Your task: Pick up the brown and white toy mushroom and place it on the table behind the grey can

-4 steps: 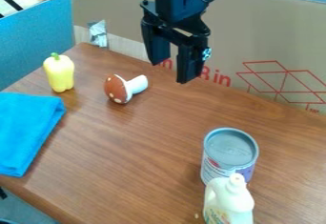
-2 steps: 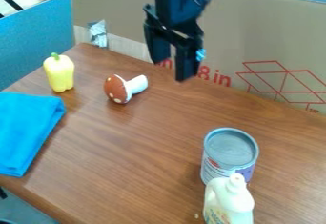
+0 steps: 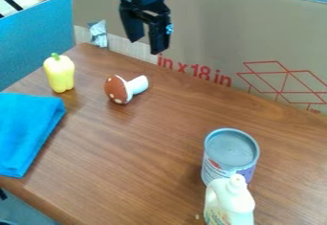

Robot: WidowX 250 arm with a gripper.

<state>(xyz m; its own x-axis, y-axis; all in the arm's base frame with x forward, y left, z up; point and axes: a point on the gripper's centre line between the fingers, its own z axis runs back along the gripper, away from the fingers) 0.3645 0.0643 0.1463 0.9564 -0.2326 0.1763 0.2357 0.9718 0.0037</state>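
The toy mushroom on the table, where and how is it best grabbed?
Probably by its white stem, from above, pinching across its width: the mushroom lies on its side, and that stem is narrower than the rounded cap.

There is one yellow pepper [image 3: 60, 73], one red-capped mushroom [image 3: 117, 89] and one blue cloth [image 3: 27, 132]. There is also one can [image 3: 230, 154] and one white bottle [image 3: 230, 201]

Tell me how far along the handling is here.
Done: I can't tell if anything was already placed; the toy mushroom lies on its side and the yellow pepper stands upright. In hand: nothing, as the gripper hangs open and empty above the mushroom's level. Left: probably any further grasp, with the can and white bottle standing on the table.
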